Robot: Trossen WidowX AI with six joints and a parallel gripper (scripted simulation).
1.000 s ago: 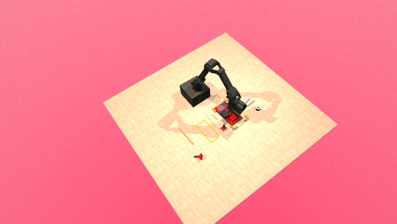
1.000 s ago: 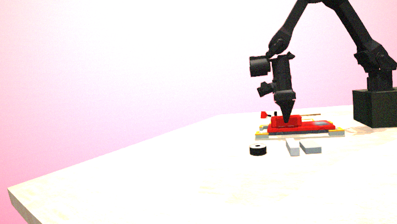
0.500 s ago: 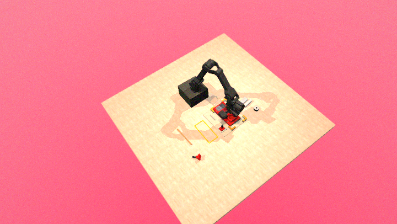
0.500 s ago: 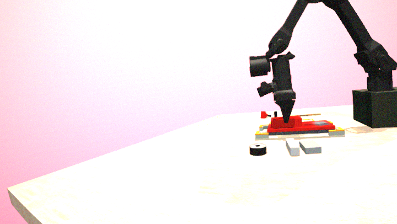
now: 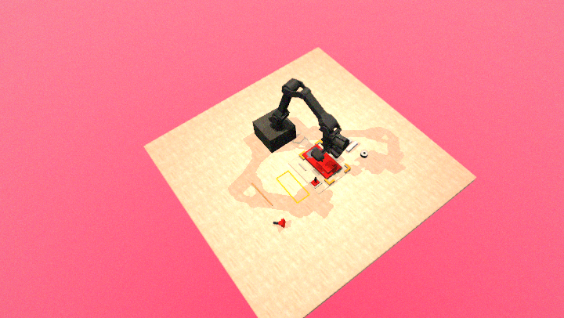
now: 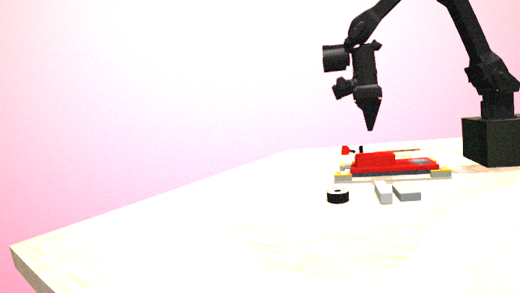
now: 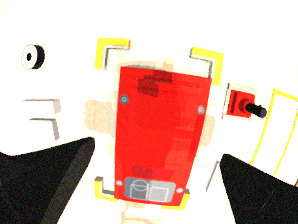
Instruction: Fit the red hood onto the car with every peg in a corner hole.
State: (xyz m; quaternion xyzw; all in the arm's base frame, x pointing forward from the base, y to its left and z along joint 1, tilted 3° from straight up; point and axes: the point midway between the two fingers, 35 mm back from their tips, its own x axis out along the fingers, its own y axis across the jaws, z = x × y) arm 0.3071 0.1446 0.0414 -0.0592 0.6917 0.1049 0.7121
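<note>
The red hood [image 5: 330, 166] [image 6: 375, 159] [image 7: 161, 122] rests on the red deck of the chassis [image 6: 414, 165] [image 7: 160, 172], over its end away from the arm's base. In the exterior view it looks level, with no visible gap under it. Pegs and corner holes are too small or hidden to make out. The chassis lies between the yellow-topped corners of the jig [image 5: 347, 168] [image 6: 342, 177] [image 7: 112, 42]. My gripper [image 6: 370, 129] [image 7: 159, 153] is open and empty. It hangs clear above the hood, pointing down, its fingers spread to either side in the wrist view.
A black wheel [image 5: 363, 153] [image 6: 337, 196] [image 7: 33, 56] and two grey blocks [image 5: 352, 146] [image 6: 406, 193] lie beside the jig. On the other side stands a red piece with a black post [image 5: 314, 182] [image 7: 242, 104]. Farther off are a yellow outline [image 5: 303, 198], a thin stick [image 5: 262, 194] and a red-and-black piece [image 5: 281, 222].
</note>
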